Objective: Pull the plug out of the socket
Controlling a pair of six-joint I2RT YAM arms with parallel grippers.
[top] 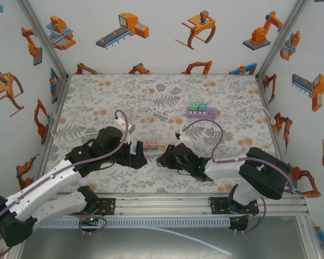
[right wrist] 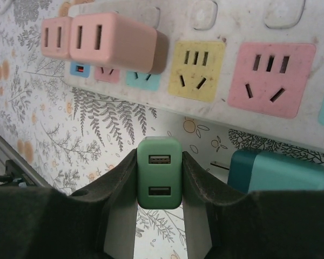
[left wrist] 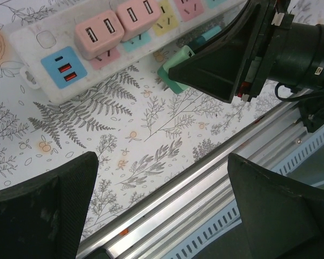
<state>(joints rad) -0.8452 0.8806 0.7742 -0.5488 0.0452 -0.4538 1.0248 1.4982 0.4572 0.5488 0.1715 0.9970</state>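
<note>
From above: white strip (top: 151,144) near the front of the bench (top: 227,97), purple strip (top: 201,114) farther back. Left fingers (top: 137,158) just left of the white strip's near edge, right fingers (top: 164,159) just in front of the strip's middle, tips facing each other. From the left wrist: left fingers (left wrist: 162,162) spread wide above bare bench, holding nothing. Strip (left wrist: 43,40) ahead with two pink plugs (left wrist: 100,32) seated in it. Green plug (left wrist: 171,81) off the strip, just beside its near edge, clamped at the tip of the right fingers (left wrist: 181,65). From the right wrist: right fingers (right wrist: 159,186) closed on the green plug (right wrist: 159,162), its two USB ports facing the camera, clear of the strip (right wrist: 237,21). Teal plug (right wrist: 275,171) lying just right of it, near the strip's edge. Pink plugs (right wrist: 110,40) seated at the strip's left end.
</note>
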